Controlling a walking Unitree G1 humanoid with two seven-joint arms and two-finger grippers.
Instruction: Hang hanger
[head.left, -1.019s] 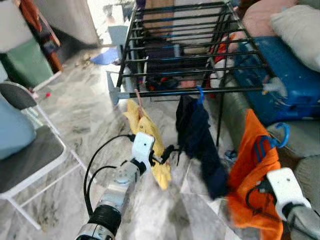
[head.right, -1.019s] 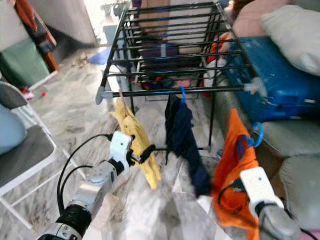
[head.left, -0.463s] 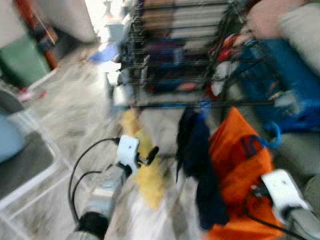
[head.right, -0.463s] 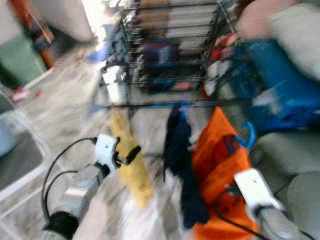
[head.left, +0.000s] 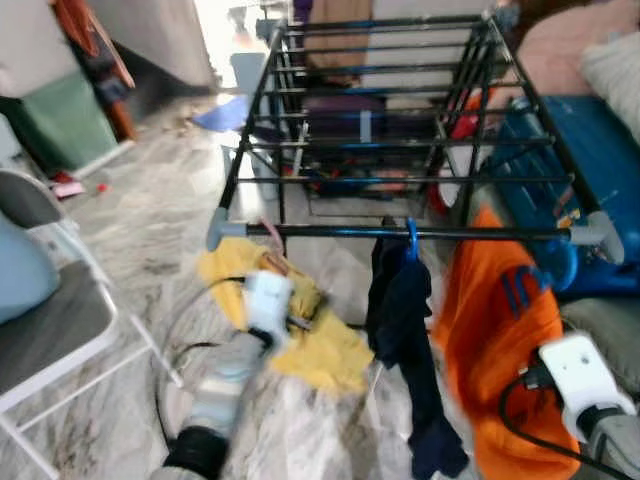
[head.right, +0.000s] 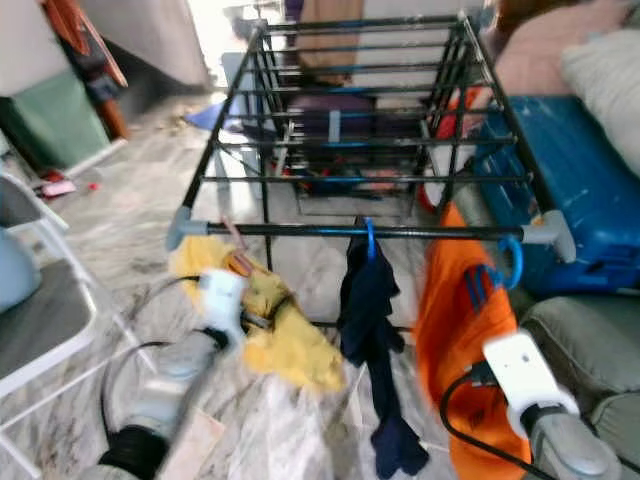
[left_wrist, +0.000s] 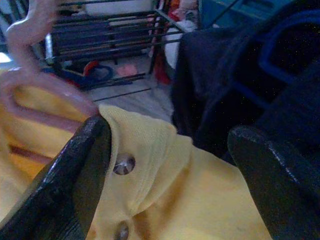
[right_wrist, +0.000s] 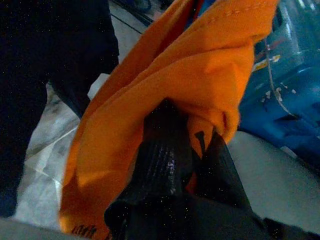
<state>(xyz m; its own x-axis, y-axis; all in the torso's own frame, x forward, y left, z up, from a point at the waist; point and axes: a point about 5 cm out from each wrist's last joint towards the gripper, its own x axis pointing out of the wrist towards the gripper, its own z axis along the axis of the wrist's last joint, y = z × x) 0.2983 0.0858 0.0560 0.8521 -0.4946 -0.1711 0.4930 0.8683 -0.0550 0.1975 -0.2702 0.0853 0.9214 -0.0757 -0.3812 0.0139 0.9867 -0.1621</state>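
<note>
So far one dark garment (head.left: 405, 330) hangs by its blue hook, and the yellow shirt by its pink one, from the rack's front rail (head.left: 400, 232). The right claw (right_wrist: 182, 150), clamped on the orange shirt (head.left: 500, 350), holds its hanger (head.right: 514, 262) just under that rail, not yet hooked. The left claw (left_wrist: 165, 165), fingers apart, sits at the yellow shirt (head.left: 300, 325) and its pink hanger (left_wrist: 30, 80), low beside the rack.

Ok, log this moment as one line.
left gripper: open at yellow shirt | right gripper: shut on orange shirt | navy shirt: hanging on rack

Grey marble floor (head.left: 150, 210), a folding chair (head.left: 50, 330), a blue suitcase (head.right: 580, 190).
</note>
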